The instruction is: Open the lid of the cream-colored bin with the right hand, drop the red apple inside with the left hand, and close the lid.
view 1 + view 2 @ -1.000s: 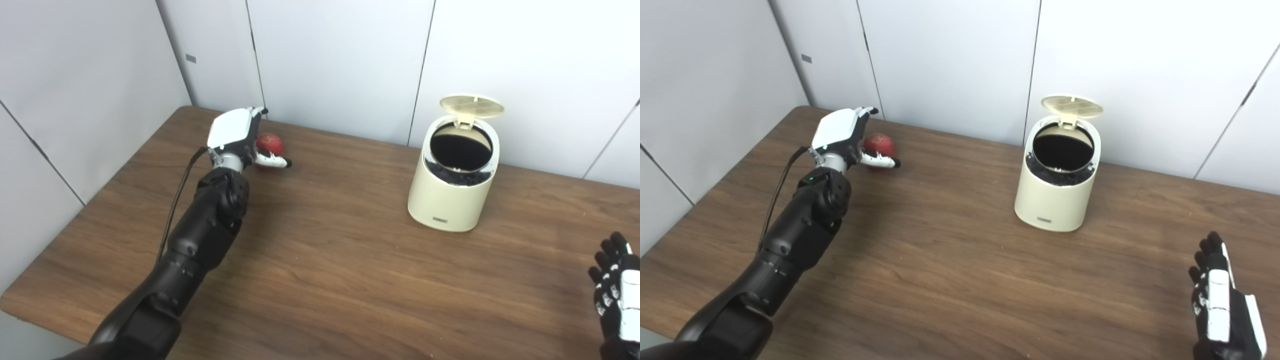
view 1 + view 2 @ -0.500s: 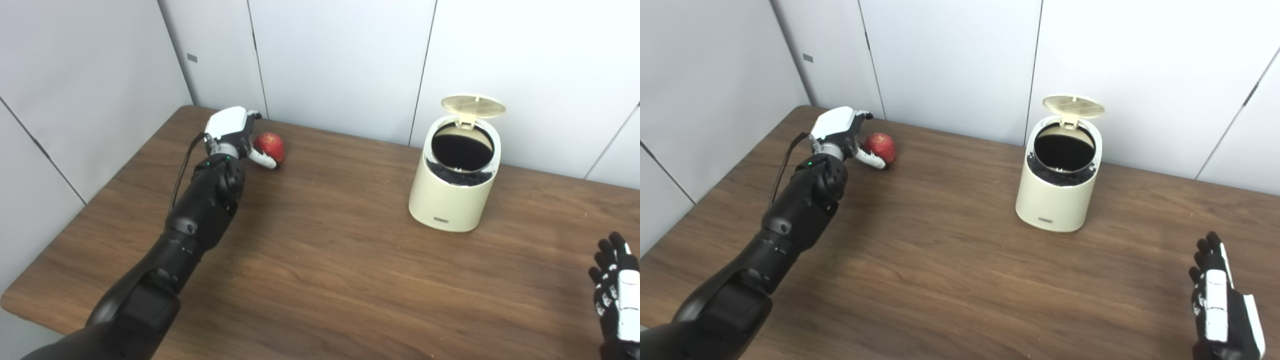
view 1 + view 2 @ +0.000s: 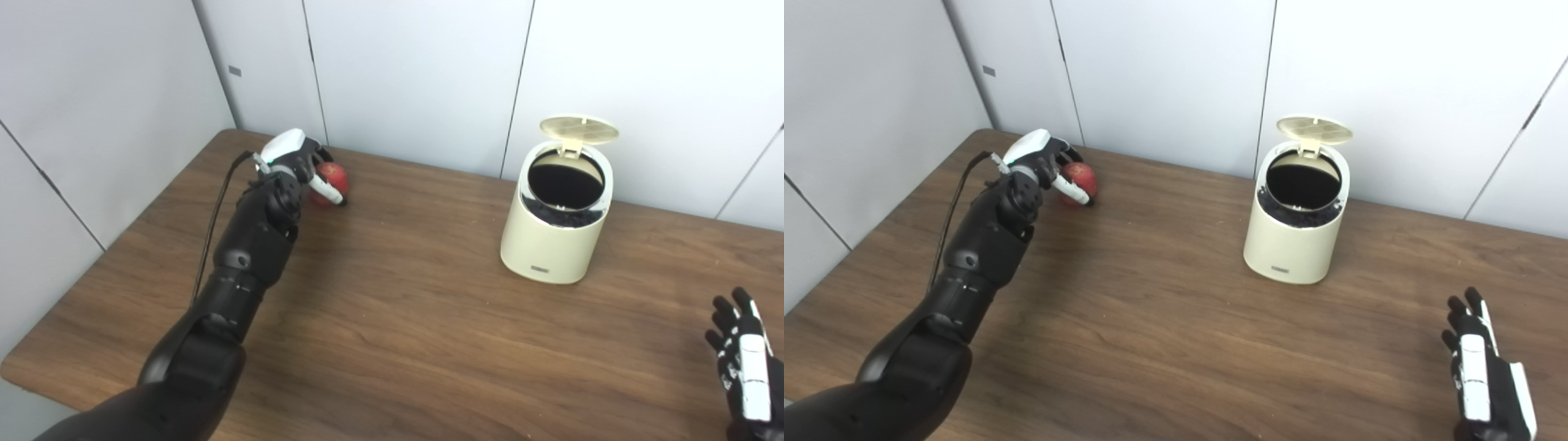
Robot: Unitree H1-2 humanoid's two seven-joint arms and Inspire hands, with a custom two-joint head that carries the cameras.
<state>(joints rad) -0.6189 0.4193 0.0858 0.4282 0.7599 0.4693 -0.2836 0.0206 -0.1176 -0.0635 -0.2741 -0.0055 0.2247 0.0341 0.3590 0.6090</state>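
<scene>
The left hand (image 3: 293, 160) half hides the round red apple (image 3: 334, 179), fingers curled around it; the right hand (image 3: 1479, 367), partly cropped, is spread empty.

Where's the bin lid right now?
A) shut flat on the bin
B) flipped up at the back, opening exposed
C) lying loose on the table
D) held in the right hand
B: the lid stands up behind the rim of the cream-colored bin, with the dark opening showing; the right hand is low at the near right, away from the bin, holding nothing.
</scene>
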